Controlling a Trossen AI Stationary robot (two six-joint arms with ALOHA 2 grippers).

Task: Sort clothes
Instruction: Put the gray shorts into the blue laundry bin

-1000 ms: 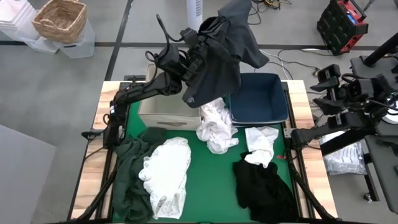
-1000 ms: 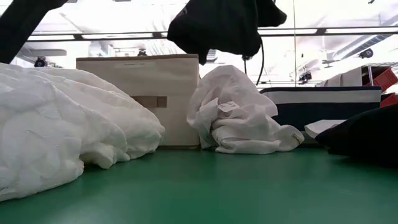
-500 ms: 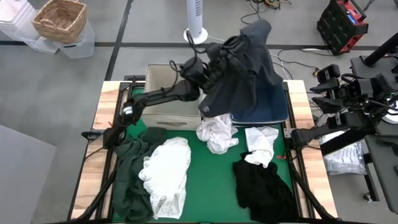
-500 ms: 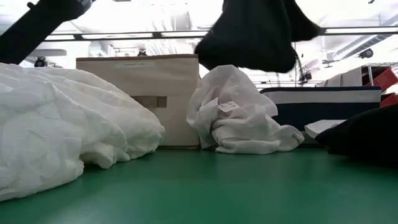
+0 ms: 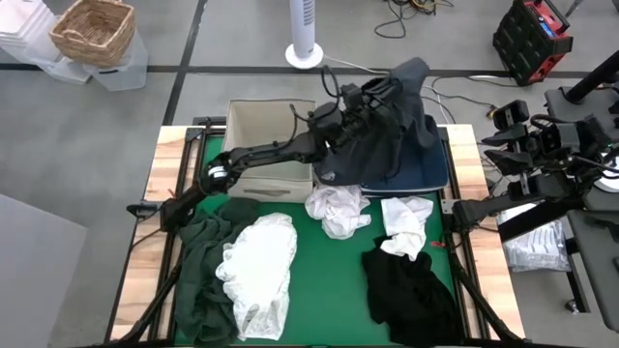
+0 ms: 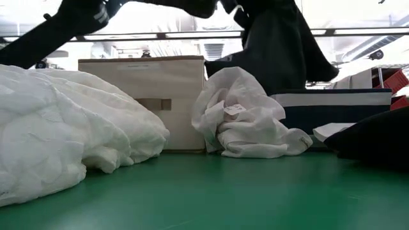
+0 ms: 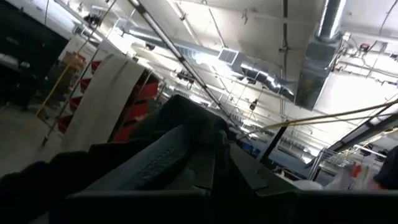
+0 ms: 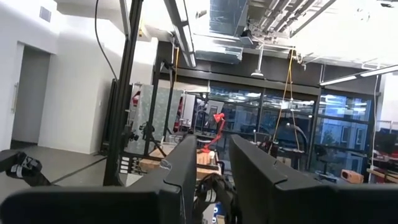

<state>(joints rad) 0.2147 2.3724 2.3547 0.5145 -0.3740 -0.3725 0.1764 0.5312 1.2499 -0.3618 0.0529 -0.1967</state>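
My left gripper [image 5: 360, 104] is stretched out over the navy bin [image 5: 430, 174] at the table's far right, shut on a dark grey garment [image 5: 387, 135]. That garment also shows in the low view [image 6: 281, 51]. A large white garment [image 5: 256, 271] lies on a dark green one [image 5: 198, 256] at the near left. A crumpled white garment [image 5: 337, 208] leans against the beige box [image 5: 261, 145]. A small white one [image 5: 406, 222] and a black one [image 5: 406, 290] lie at the near right. My right gripper [image 8: 213, 180] is parked off the table's right edge, slightly open and empty. My left gripper pinches a bunched fold of the dark garment [image 7: 186, 146] between its two fingers; the cloth covers the fingertips. The garment hangs slack below the gripper over the bin's left half. Its lower end [image 6: 281, 86] reaches the bin's rim; whether it touches the bottom is hidden.
The beige box stands at the far middle, its left side against the left arm's reach, with the navy bin right beside it. Bare green mat [image 5: 329, 280] lies between the garment piles. A wicker basket [image 5: 92, 29] and a fan base stand on the floor beyond the table.
My left gripper has swung toward the table's right edge and down, from above the beige box to above the navy bin. The dark garment has travelled with it, still hanging, and its lower end has sunk to the bin.
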